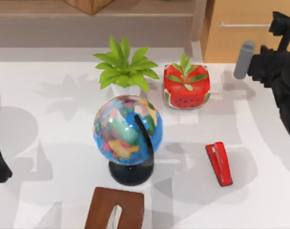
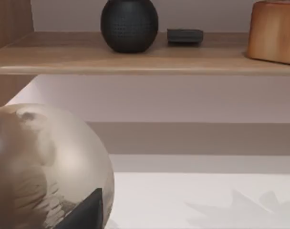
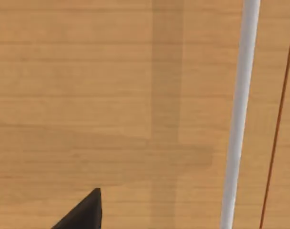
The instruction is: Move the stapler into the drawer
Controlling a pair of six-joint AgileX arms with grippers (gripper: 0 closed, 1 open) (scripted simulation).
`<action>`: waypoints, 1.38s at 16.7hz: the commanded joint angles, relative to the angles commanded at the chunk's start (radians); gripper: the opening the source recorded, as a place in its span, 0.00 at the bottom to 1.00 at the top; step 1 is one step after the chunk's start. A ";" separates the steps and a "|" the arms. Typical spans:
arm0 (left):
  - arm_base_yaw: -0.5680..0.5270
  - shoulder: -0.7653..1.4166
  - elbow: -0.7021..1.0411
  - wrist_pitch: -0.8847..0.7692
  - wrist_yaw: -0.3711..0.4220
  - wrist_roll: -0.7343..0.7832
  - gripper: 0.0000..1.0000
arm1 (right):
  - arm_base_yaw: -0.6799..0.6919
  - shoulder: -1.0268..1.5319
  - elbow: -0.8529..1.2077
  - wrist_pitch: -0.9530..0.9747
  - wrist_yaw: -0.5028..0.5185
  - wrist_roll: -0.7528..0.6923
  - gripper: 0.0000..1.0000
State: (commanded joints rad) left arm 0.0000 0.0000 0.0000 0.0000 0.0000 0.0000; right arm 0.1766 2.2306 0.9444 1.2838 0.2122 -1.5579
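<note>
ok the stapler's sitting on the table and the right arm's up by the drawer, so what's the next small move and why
Probably ease the right gripper forward onto the drawer's silver handle. The drawer looks shut, its tan front close before the right wrist camera, and the stapler lies untouched on the table, so it has nowhere to go yet. The left arm is parked at the table's left edge.

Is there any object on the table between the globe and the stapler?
No. In the top view the white table between the globe and the stapler is bare, crossed by shadows. The watermelon planter stands farther back, off that line.
</note>
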 joint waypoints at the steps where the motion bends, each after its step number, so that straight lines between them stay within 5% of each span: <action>1: 0.000 0.000 0.000 0.000 0.000 0.000 1.00 | 0.000 0.000 0.000 0.000 0.000 0.000 1.00; 14: 0.000 0.000 0.000 0.000 0.000 0.000 1.00 | -0.013 0.052 0.117 -0.065 -0.012 -0.001 1.00; 23: 0.000 0.000 0.000 0.000 0.000 0.000 1.00 | -0.013 0.052 0.117 -0.065 -0.012 -0.001 0.32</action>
State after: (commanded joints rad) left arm 0.0000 0.0000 0.0000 0.0000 0.0000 0.0000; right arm 0.1639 2.2825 1.0612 1.2191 0.2002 -1.5584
